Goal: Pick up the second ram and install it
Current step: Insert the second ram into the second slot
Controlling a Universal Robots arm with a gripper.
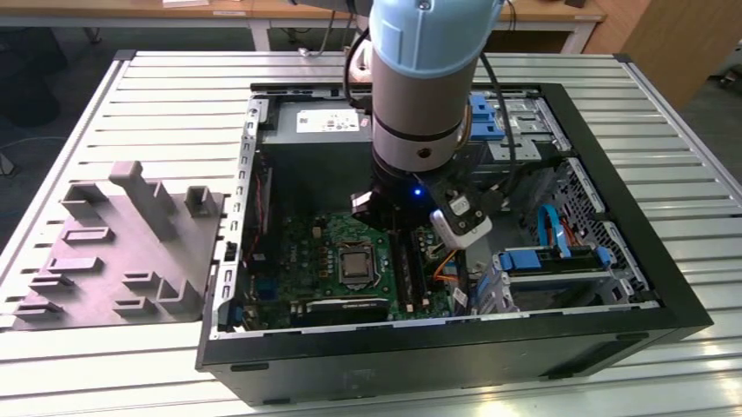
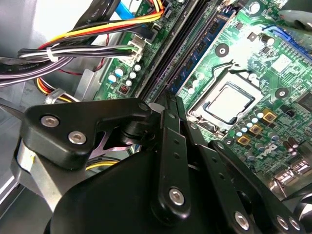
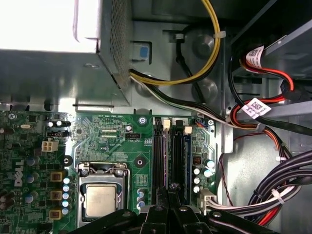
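Observation:
My gripper (image 1: 394, 228) reaches down into the open computer case (image 1: 649, 287), over the motherboard's long black memory slots (image 3: 159, 156). In both wrist views its black fingers (image 3: 171, 189) lie pressed together, shut, with the tips just above the slots (image 2: 161, 73). A blue-green ram stick (image 3: 186, 157) stands seated in one slot beside the tips, and it appears edge-on in the second wrist view (image 2: 197, 63). I cannot tell whether this is the second ram, or whether the fingertips touch it. The square silver processor socket (image 3: 100, 200) lies next to the slots.
The metal power supply box (image 3: 48, 29) and bundled cables (image 3: 273, 190) crowd the case around the slots. Blue drive brackets (image 1: 557, 259) stand at the exterior view's right. A grey moulded tray (image 1: 116, 252) sits on the slatted table at that view's left.

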